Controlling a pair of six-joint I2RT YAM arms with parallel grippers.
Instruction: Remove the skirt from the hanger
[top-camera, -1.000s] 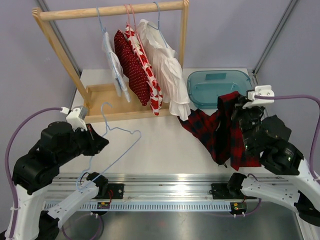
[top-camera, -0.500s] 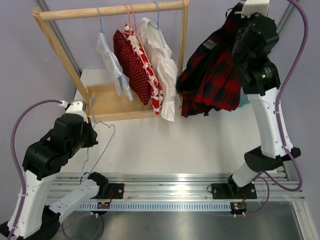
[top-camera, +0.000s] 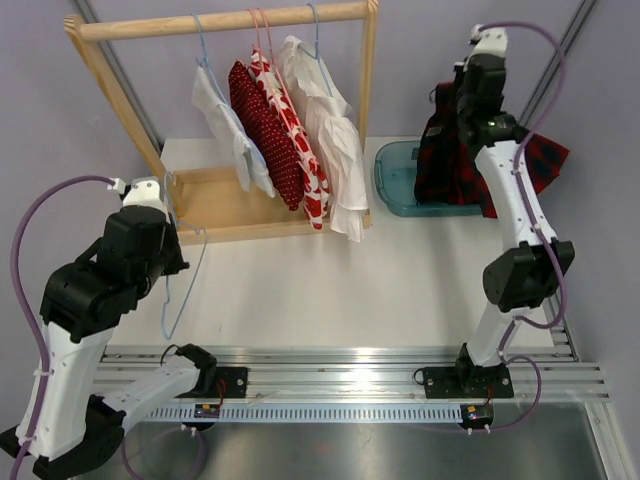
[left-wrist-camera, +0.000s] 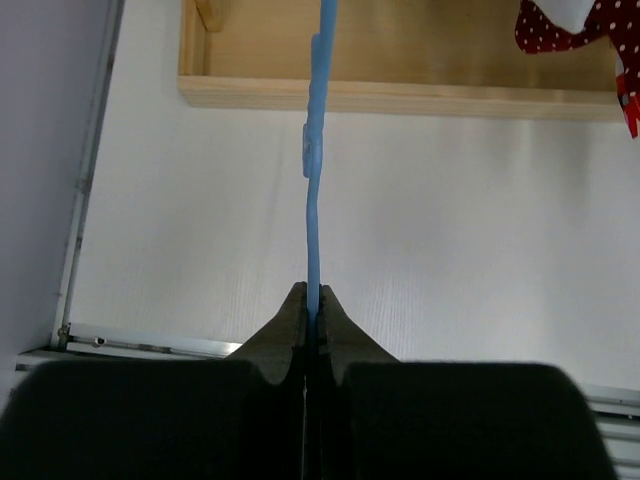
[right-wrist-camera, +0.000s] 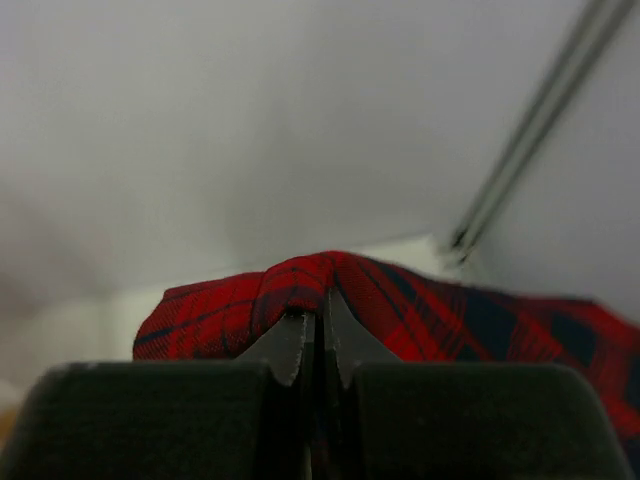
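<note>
Skirt (top-camera: 442, 155) hangs pinched in right pincer (right-wrist-camera: 316, 305); left pincer (left-wrist-camera: 309, 297) grips hanger (left-wrist-camera: 314, 190).

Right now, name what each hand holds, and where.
Left hand: blue hanger, by its thin frame. Right hand: plaid skirt, by a bunched fold.

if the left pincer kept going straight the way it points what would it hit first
Probably the white table, just short of the wooden rack base. The left pincer tilts down at it, shut on the blue hanger. Depth is unclear.
</note>
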